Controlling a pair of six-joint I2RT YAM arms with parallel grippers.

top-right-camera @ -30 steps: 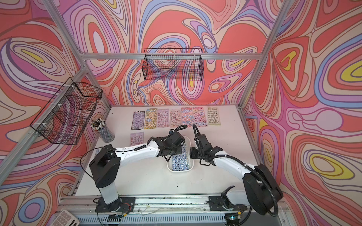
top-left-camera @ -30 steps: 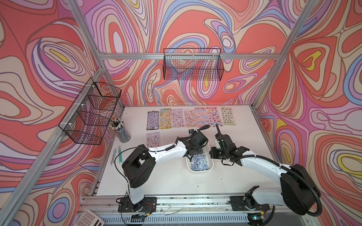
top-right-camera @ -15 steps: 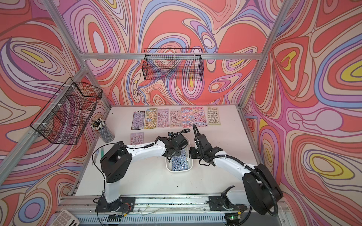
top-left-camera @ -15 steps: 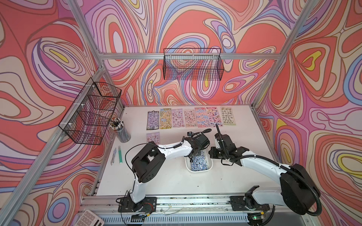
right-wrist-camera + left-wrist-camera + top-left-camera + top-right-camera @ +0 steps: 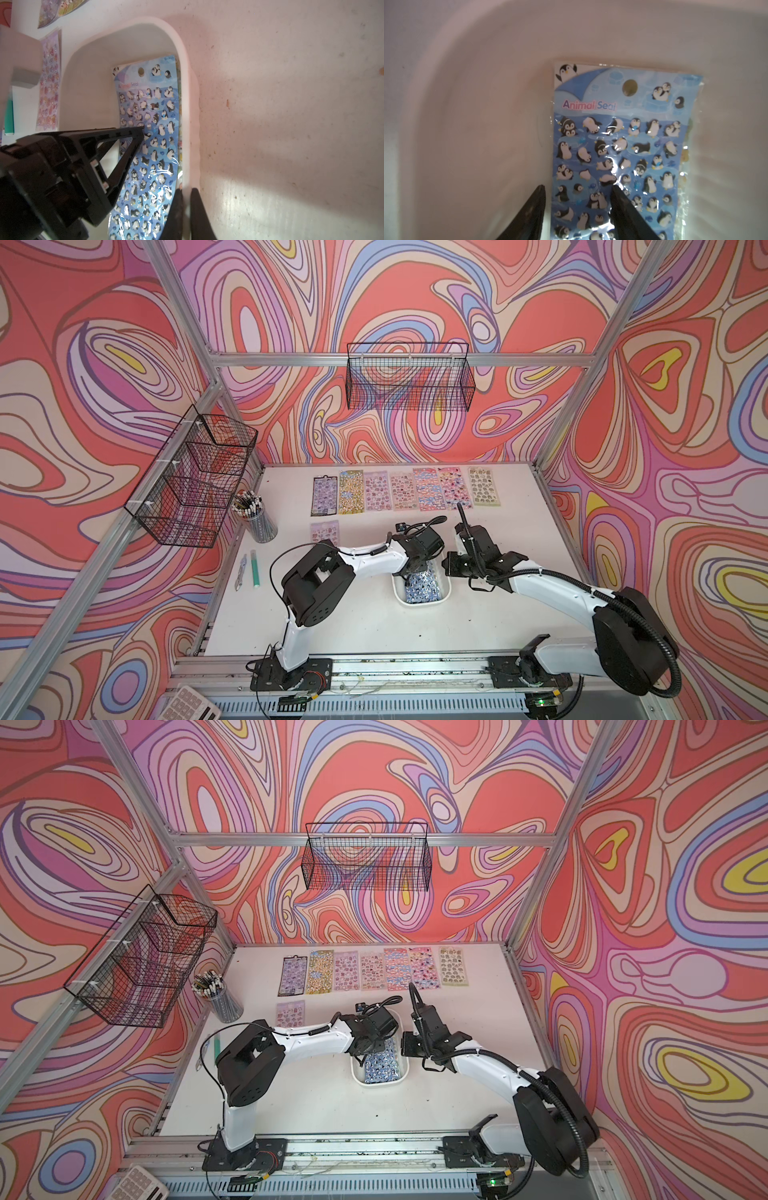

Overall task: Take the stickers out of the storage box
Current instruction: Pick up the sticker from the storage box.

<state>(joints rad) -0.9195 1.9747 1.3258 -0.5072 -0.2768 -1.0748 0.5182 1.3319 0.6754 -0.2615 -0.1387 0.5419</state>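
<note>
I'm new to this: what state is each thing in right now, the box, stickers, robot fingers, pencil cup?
Storage box: resting on the table, sheets inside.
Penguin sheet: lying topmost in the box.
Left fingers: open, straddling the penguin sheet's edge.
Right fingers: shut on the storage box wall.
Other stickers: eight sheets flat on the table.
Pencil cup: upright, full.

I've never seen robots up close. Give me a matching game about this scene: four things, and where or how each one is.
1 penguin sheet
2 left gripper
3 right gripper
4 pencil cup

A pinching the rim of the white box
B open, astride the sheet's edge
C standing near the side wire basket
D lying flat in the box

Pairs: 1-D, 2-B, 3-A, 4-C
</note>
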